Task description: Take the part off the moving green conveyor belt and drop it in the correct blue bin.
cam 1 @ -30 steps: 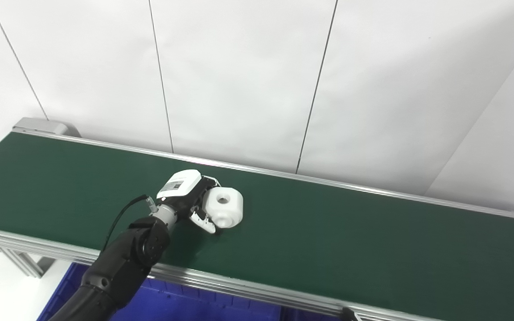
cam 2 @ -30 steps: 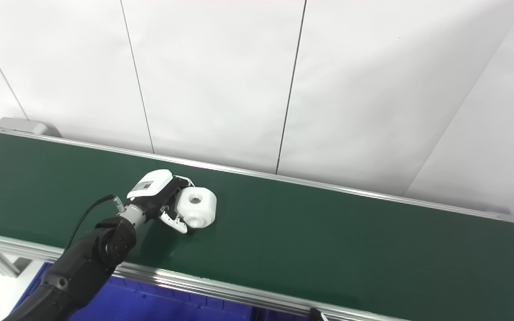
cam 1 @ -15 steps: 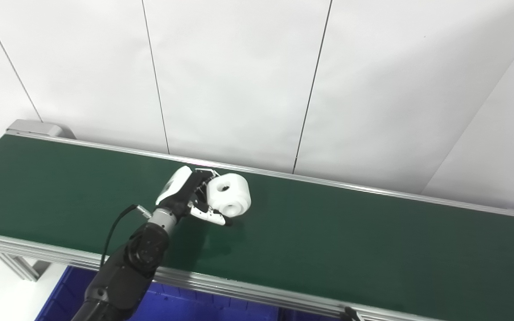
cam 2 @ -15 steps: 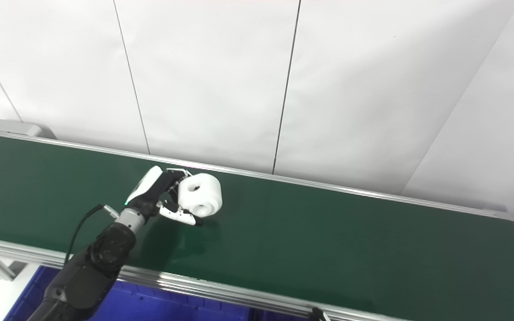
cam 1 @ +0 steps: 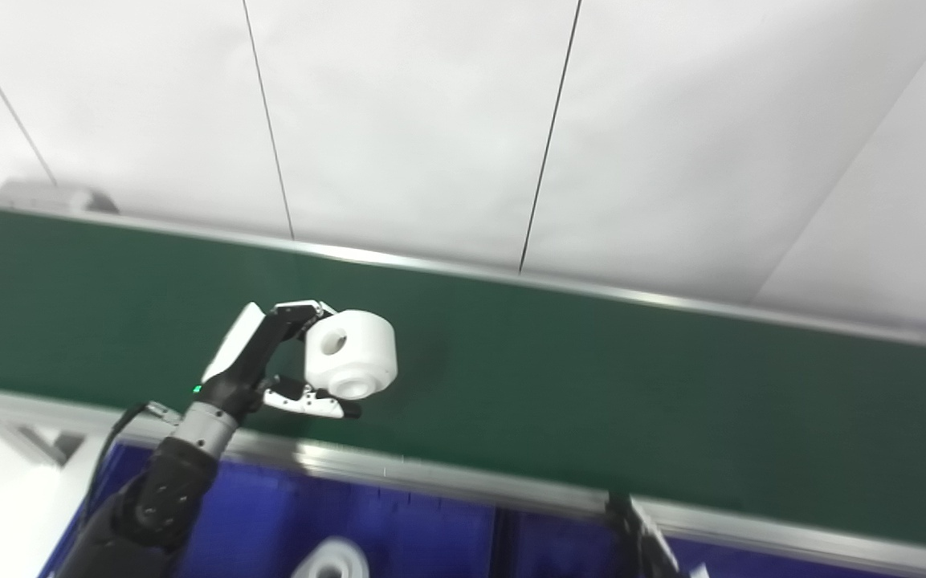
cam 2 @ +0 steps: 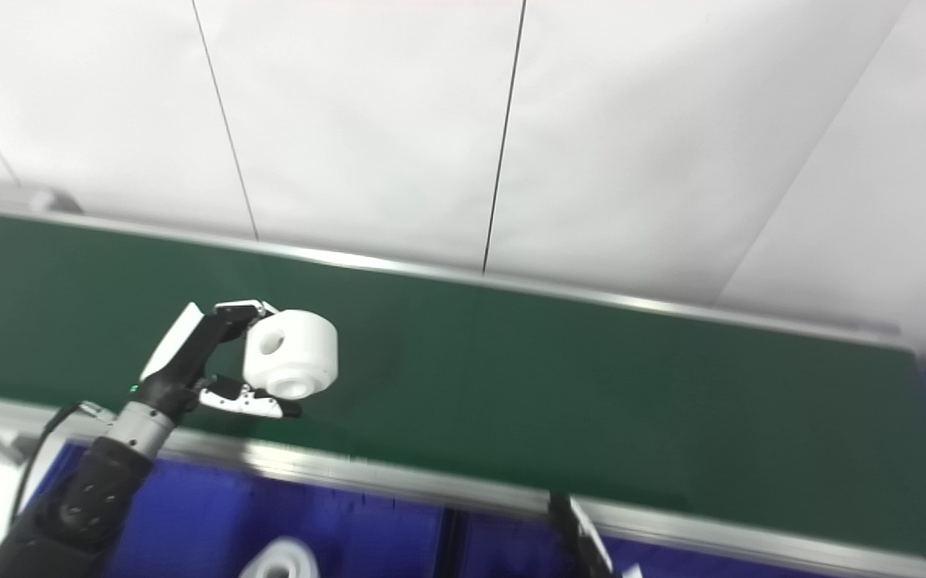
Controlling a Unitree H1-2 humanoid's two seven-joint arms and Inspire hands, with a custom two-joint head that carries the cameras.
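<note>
Left hand (cam 1: 258,361) raised above green belt (cam 1: 591,385), wrist bent, fingers (cam 1: 302,308) grasping white part (cam 1: 354,361)

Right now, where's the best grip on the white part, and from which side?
Across its round outer wall, coming from its left, as the left hand does now: fingers over the top, thumb beneath. The part is a stubby cylinder with a side hole and a smaller boss on its front face; the wide curved wall probably offers the most contact.

The white piece (cam 1: 334,559) in the blue bin (cam 1: 422,530) is cut off — the right hand (cam 1: 647,538) too, so its fingers can only partly be seen.
</note>
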